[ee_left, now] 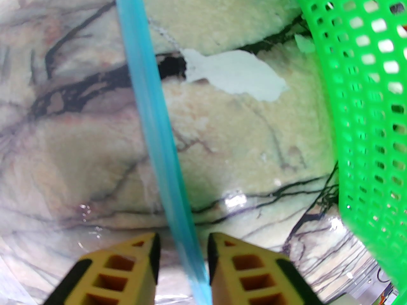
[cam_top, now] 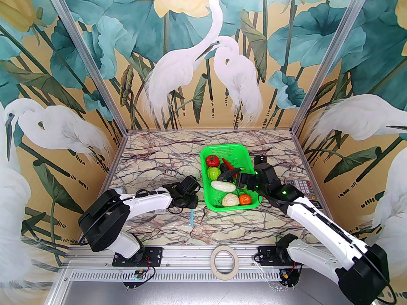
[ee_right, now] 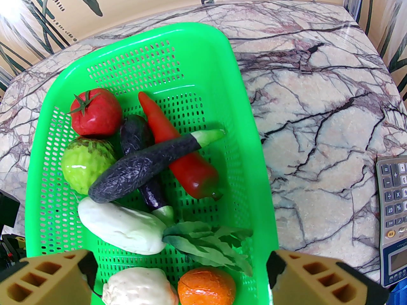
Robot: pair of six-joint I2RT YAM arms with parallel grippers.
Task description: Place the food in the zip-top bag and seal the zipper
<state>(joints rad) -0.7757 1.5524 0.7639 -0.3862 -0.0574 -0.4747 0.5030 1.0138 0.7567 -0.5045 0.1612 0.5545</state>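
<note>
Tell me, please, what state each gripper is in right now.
Left gripper: open, fingers either side of the zipper.
Right gripper: open, empty, over the basket.

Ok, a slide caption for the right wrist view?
Right jaws, wide open, above the green basket of toy food; calculator on the marble table.

My left gripper (ee_left: 182,243) sits left of the basket (cam_top: 222,146), the zipper (ee_left: 149,106) lying on the table (cam_top: 159,157) between its fingers. My right gripper (ee_right: 181,262) hangs over the basket's near end. In the basket, the tomato (cam_top: 212,160) lies at the back, the gourd (cam_top: 223,186) midway, and the cabbage (cam_top: 230,199) left of the orange (cam_top: 245,199) in front. The calculator (cam_top: 299,184) lies right of the basket.
</note>
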